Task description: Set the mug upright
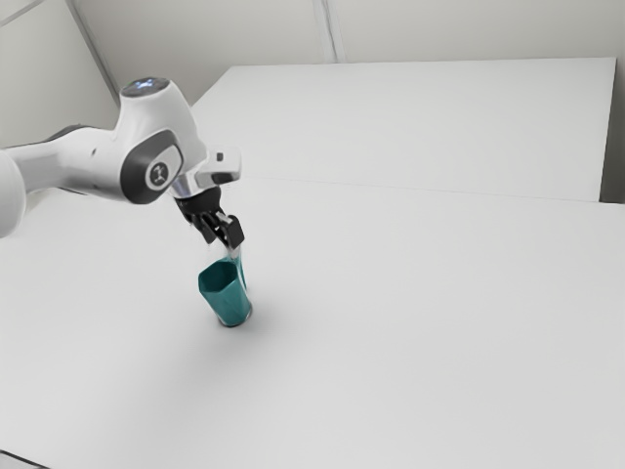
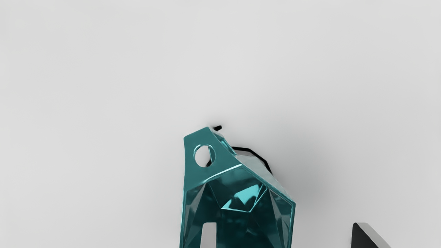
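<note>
Wrist view reveals the mug's [image 2: 246,224] pierced handle [image 2: 197,138].

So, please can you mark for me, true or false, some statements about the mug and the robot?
1. The mug is teal. True.
2. The mug has no handle. False: it has a handle with a round hole.
3. The gripper is shut on the mug. False: it is open, its fingers apart.
4. In the wrist view, one finger overlaps the mug's opening. True.
5. The arm enters from the exterior view's right. False: it enters from the left.
</note>
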Tool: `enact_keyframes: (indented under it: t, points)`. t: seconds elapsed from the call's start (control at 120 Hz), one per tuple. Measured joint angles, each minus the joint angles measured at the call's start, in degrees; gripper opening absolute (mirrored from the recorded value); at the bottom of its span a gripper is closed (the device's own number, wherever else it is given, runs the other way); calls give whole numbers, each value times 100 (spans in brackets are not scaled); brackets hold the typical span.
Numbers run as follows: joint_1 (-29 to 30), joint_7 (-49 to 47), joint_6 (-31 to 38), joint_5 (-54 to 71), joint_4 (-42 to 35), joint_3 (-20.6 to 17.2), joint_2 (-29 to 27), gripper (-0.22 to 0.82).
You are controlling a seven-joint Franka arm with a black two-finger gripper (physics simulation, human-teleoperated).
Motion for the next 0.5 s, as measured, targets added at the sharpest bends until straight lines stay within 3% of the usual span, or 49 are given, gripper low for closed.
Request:
enact_keyframes:
  t: [0.317,0.5]
  points:
    - [121,-74,-1508,-50,2528,4,964,52]
    - [98,-181,-2150,-92,2975,28,1219,57]
